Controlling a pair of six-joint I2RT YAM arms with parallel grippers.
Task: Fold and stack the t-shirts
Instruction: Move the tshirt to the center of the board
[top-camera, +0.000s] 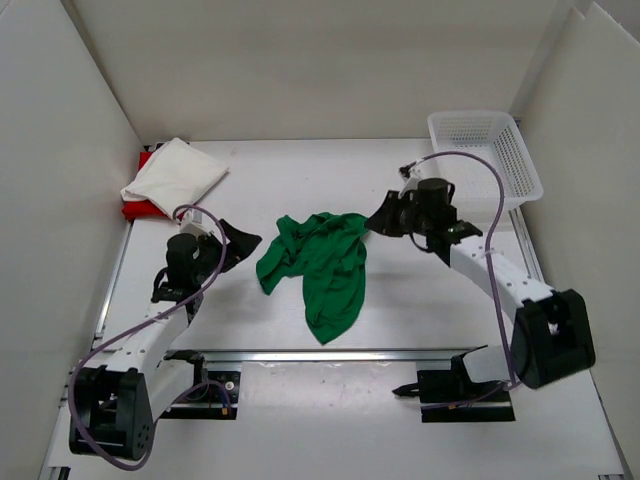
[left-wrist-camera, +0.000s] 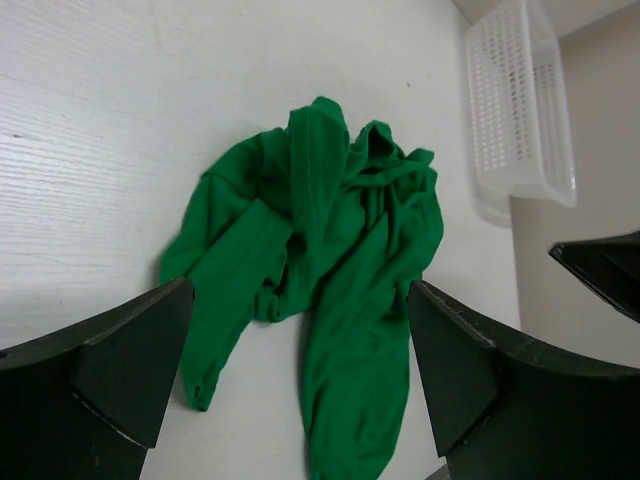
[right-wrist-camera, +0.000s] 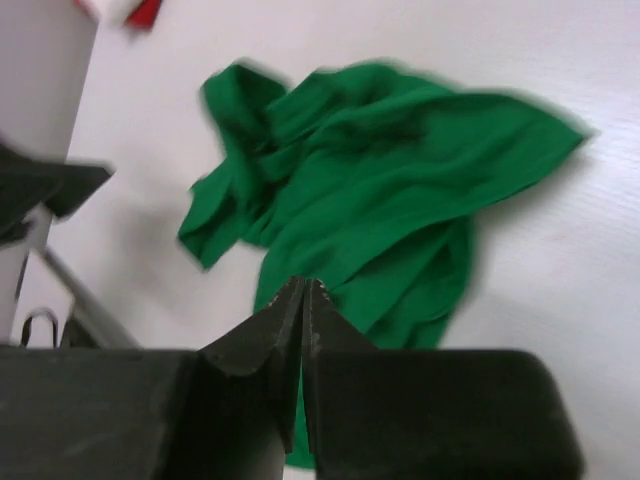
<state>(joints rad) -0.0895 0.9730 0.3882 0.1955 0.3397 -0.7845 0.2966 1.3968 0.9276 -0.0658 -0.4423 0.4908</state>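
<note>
The crumpled green cloth t-shirt (top-camera: 320, 265) is lying on the white table (top-camera: 300, 170) between both arms. The left gripper (top-camera: 240, 242) is gaping wide beside it. The right gripper (top-camera: 382, 216) is hovering with its fingers clenched together. The folded white cloth t-shirt (top-camera: 175, 175) is resting on the bright red cloth t-shirt (top-camera: 140, 208) at the far left corner.

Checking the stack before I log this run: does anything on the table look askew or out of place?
The green t-shirt lies crumpled and unfolded in the middle of the table, away from the others. At the far left corner the white t-shirt sits tilted on the red t-shirt, not squared with it.
</note>
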